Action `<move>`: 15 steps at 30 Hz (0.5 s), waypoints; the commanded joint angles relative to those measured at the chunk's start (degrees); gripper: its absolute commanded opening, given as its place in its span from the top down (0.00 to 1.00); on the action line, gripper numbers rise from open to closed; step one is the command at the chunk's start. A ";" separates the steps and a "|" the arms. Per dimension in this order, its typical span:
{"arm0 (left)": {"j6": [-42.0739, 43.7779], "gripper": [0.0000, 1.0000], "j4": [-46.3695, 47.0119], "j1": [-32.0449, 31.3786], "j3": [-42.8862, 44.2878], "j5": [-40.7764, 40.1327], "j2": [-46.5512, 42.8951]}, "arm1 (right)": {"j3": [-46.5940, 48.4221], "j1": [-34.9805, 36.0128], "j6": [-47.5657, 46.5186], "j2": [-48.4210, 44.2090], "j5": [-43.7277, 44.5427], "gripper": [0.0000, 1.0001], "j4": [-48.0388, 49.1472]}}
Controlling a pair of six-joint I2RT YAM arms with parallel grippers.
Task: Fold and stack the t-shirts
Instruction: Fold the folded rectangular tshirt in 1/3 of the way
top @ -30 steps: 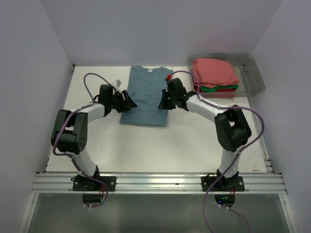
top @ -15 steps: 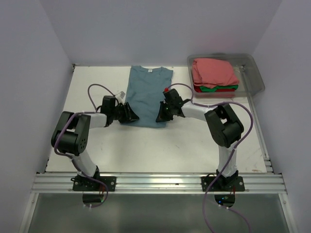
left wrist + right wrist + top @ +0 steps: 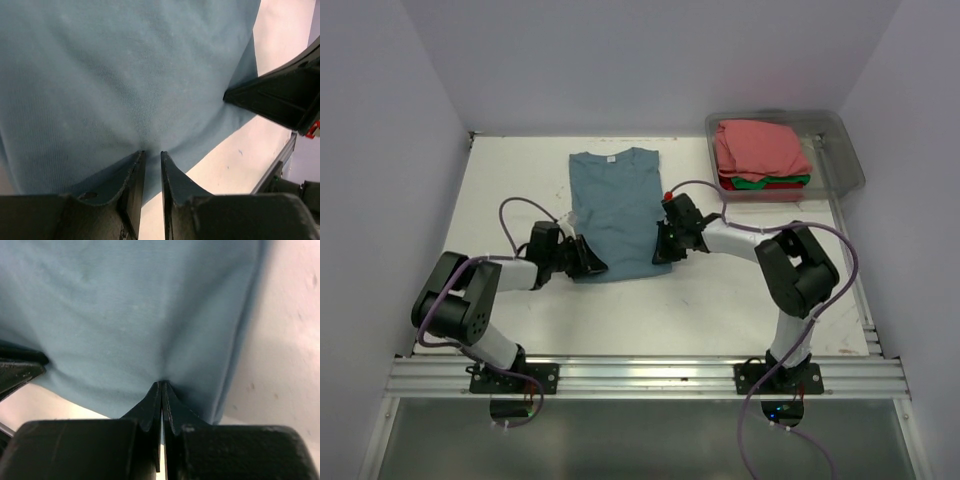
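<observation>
White bench [image 3: 740, 290], matte, lightly scuffed, flecked with a few small dark specks. Closed in by plain pale lilac walls [image 3: 380, 150] at left, back and right. Edged along the near side by an aluminium rail [image 3: 640, 377], with both arm bases bolted to it. At the far right corner, a clear plastic bin [image 3: 848, 160] holding a stack of folded t-shirts: salmon-pink t-shirt [image 3: 760, 148] on top, green t-shirt [image 3: 752, 182] beneath, red t-shirt [image 3: 782, 187] lowest, the last two visible only as thin edges.

Near the middle of the bench, well apart from the bin, a slate-blue t-shirt [image 3: 615, 205]. Spread flat, collar toward the back wall, small white label inside the neck. Outline a long, narrow rectangle, slightly skewed. Soft fine knit, smooth apart from faint creases fanning out from the near hem.

Left arm [image 3: 510, 272] stretched low to the near left corner of that hem. Left jaws almost together, a thin slit between them, cloth gathered at the tips; cannot tell whether actually pinched. Right arm [image 3: 740, 235] reaching to the near right corner. Right jaws pressed together, clamped on the slate-blue hem, fabric puckered at the tips.
</observation>
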 commanded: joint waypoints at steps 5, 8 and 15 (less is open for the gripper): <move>-5.27 0.78 -12.00 -5.42 -10.93 -5.04 -7.64 | -9.45 -0.44 -3.07 -7.54 5.32 1.00 -10.09; -6.32 0.79 -13.84 -6.65 -14.19 -5.65 -10.19 | -12.79 -0.27 -2.55 -10.18 4.45 1.00 -10.19; -7.20 0.81 -21.02 -6.83 -16.23 -5.04 -20.46 | -16.24 0.17 -2.81 -13.79 3.13 1.00 -10.53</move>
